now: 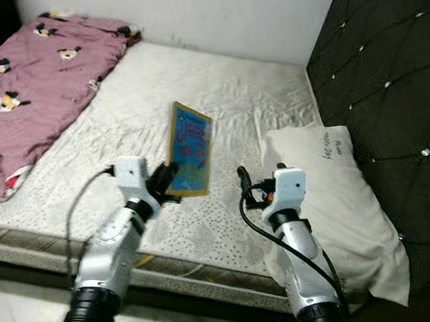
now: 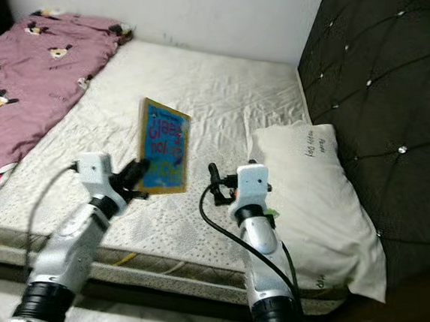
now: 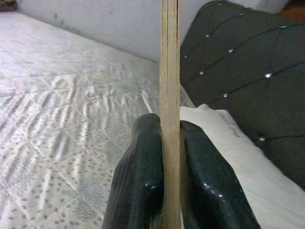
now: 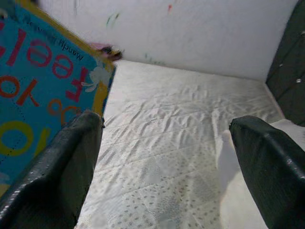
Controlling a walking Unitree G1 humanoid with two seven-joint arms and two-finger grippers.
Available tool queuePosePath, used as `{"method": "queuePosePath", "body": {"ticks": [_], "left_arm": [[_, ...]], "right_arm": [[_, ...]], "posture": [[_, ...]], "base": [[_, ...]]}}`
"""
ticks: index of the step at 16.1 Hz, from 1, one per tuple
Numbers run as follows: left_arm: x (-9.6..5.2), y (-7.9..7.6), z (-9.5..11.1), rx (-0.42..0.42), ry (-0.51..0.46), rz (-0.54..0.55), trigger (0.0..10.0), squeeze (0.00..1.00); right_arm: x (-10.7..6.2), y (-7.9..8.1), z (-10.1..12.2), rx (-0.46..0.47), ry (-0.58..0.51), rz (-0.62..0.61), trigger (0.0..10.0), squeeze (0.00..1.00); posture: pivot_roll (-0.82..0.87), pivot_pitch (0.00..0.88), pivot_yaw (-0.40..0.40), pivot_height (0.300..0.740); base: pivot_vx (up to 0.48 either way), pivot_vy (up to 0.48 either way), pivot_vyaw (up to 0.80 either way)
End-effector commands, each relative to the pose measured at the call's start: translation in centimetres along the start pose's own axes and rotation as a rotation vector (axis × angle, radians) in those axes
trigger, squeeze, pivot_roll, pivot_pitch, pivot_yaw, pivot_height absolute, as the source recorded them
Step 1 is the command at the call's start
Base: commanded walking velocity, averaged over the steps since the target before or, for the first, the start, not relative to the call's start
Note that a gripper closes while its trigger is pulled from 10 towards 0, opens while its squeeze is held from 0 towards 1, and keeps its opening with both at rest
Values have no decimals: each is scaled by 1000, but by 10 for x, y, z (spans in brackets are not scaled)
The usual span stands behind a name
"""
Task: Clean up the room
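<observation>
White bed [image 1: 228, 94], pillow [image 1: 346, 210] right, maroon blanket [image 1: 34, 77] far left; left end effector [image 1: 164, 181] pinching upright book [image 1: 191, 150], right end effector [image 1: 245, 182] spread beside it.

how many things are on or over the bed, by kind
Picture book, clamped on edge in the left gripper: 1
White pillow, by the dark headboard: 1
Maroon blanket with cartoon print: 1
Total: 3
The right gripper is open beside the book, holding nothing.
</observation>
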State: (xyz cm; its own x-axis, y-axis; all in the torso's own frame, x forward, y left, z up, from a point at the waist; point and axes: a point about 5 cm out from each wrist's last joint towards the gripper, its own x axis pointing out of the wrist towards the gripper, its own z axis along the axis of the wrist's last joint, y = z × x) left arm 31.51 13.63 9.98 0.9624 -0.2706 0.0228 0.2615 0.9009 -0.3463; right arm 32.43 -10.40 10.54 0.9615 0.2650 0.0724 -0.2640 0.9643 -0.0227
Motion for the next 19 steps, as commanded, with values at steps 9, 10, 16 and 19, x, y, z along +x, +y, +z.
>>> {"method": "queuePosePath", "body": {"ticks": [9, 10, 16, 19], "left_arm": [[10, -13, 6, 9, -21, -24, 10000, 0], [10, -13, 6, 11, -20, -19, 10000, 0], [11, -12, 6, 13, -15, -12, 10000, 0], [11, -12, 6, 13, -19, -14, 10000, 0]], "right_arm": [[-1, -10, -1, -14, 5, -22, 10000, 0], [0, -9, -1, -30, 5, -14, 10000, 0], [1, -9, -1, -23, 6, -17, 10000, 0], [1, -9, -1, -22, 8, -20, 10000, 0]], "posture": [[-8, 0, -22, 740], [-8, 0, -24, 740], [-9, 0, -25, 740], [-9, 0, -25, 740]], "base": [[0, 0, 0], [0, 0, 531], [0, 0, 489], [0, 0, 0]]}}
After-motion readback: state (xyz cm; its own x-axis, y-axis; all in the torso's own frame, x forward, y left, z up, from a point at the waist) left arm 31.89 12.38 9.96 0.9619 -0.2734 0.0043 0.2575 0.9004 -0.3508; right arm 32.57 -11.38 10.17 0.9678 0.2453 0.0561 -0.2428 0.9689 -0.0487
